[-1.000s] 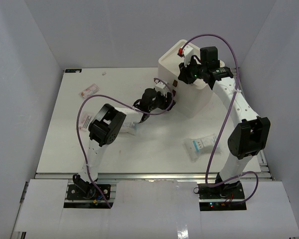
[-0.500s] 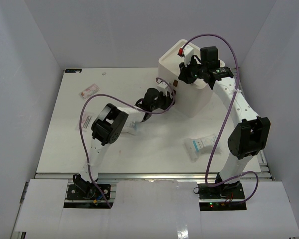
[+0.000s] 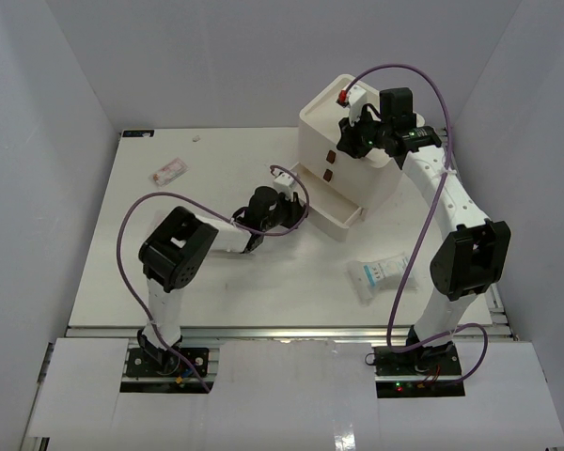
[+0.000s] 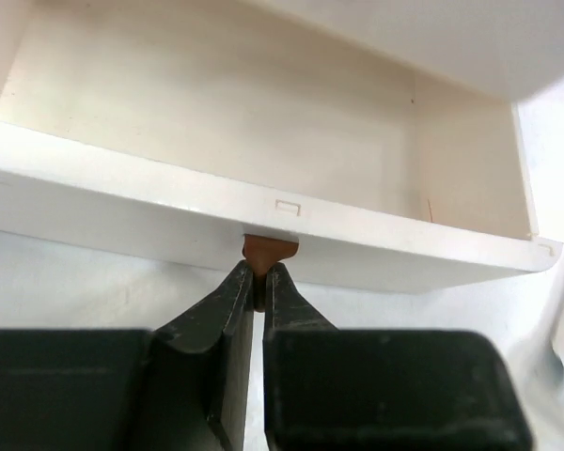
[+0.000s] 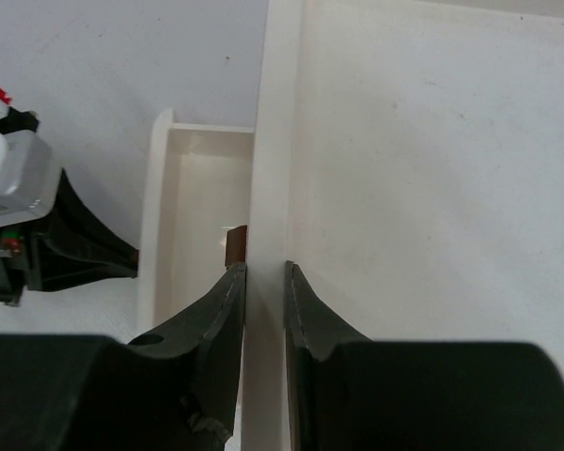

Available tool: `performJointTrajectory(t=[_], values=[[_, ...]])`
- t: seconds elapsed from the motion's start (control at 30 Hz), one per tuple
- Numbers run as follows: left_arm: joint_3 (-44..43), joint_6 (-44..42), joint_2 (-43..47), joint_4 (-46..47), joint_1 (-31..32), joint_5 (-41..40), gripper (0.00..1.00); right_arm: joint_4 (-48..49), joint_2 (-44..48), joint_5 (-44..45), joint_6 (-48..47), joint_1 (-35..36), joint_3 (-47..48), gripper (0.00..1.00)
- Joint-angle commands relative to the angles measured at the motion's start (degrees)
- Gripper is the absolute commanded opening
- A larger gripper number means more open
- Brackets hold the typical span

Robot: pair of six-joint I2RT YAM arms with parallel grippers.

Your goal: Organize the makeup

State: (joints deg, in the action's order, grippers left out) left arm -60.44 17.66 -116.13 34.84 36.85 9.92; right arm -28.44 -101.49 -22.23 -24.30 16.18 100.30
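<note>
L fingers point(image 4: 233, 305) are pressed almost together, pinching the little brown knob point(image 4: 270, 249) on the btm drawer point(image 4: 122, 188) of the big white box point(image 3: 324, 117). The drawer sticks out of the box. The part of its inside I can see is bare. I think the knob is pinched so the drawer can slide out and make room for stuff to go in.

R fingers point(image 5: 227, 310) sit one on each side of the box's top front edge, squeezing it. That's prob. to hold the box so it doesn't slide on the worktop point(image 3: 263, 282) when the drawer gets tugged. Makes sense, b/c the box looks light.

The makeup isn't in the box yet, as far as I can see. A white packet w/ teal print lies on the worktop on the R side, in front of the box and apart from it. A pinkish sachet point(image 3: 167, 170) lies at the back L side, well apart from the box. I can't spot any other bits from here.

So this looks like the start: open the drawer first, then put things in. My guess for next is that the L fingers let go of the knob and go for a sachet or packet. One worry: if the R fingers let go too soon, the box could shift.
</note>
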Motion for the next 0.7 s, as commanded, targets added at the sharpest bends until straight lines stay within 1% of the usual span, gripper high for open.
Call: performJointTrajectory(t=[0.0,0.13,0.23,0.27,0.3,0.33,0.37,0.4,0.5,0.67], values=[[10.58,2.35,11.78,3.50,-0.11,-0.14,0.00,-6.02,-1.09,-1.24,1.46,-0.20,-2.56,0.15],[15.22,2.43,15.73,3.56,-0.14,-0.91,0.01,-6.03,-0.88,-1.25,1.71,-0.36,-2.65,0.16],[15.26,2.06,16.25,2.43,-0.58,-0.81,0.16,-6.22,-0.49,-1.79,1.71,-0.36,-2.53,0.22],[14.80,2.09,16.28,1.91,-0.78,-0.41,0.24,-6.39,-0.20,-2.14,1.68,-0.36,-2.45,0.26],[13.92,2.27,16.35,1.27,-1.01,0.28,0.36,-6.71,0.36,-2.57,1.54,-0.36,-2.35,0.32],[13.03,2.46,16.54,0.95,-1.33,1.11,0.46,-6.97,1.00,-3.14,1.29,-0.36,-2.22,0.40],[11.94,2.61,16.76,-0.11,-1.55,1.71,0.50,-7.19,2.00,-3.59,1.07,-0.36,-2.00,0.48],[11.23,2.59,17.01,-1.08,-1.75,2.38,0.55,-7.36,3.04,-3.81,0.72,-0.36,-1.77,0.53],[9.00,2.35,18.53,-4.43,-2.21,3.90,0.68,-7.92,5.70,-4.16,-0.57,-0.36,-1.05,0.65],[7.97,1.31,24.14,-9.13,-3.64,5.42,0.82,-8.73,11.28,-4.63,-2.25,-0.36,0.41,0.72]])
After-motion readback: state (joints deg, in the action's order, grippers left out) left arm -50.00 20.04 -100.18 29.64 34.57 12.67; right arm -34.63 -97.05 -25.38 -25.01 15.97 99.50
